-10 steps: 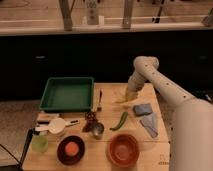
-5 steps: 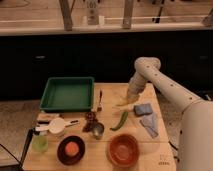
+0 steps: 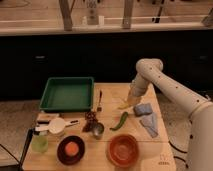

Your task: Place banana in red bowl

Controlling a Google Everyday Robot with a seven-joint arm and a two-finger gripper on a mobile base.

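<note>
The banana (image 3: 123, 105) is a small pale-yellow fruit held in my gripper above the wooden table, right of centre. My gripper (image 3: 131, 99) hangs at the end of the white arm, closed on the banana's right end. The red bowl (image 3: 123, 150) stands empty at the table's front edge, below the banana. A green chili pepper (image 3: 119, 121) lies between the banana and the bowl.
A green tray (image 3: 67, 93) fills the back left. A fork (image 3: 99, 100) lies beside it. A metal cup (image 3: 97, 131), a dark bowl with an orange centre (image 3: 70, 150), a white scoop (image 3: 55, 125) and a green cup (image 3: 39, 144) stand front left. A blue cloth (image 3: 146, 118) lies on the right.
The arm's elbow has shifted slightly right and down, and the gripper has moved a little sideways with the banana. The objects on the table have not moved.
</note>
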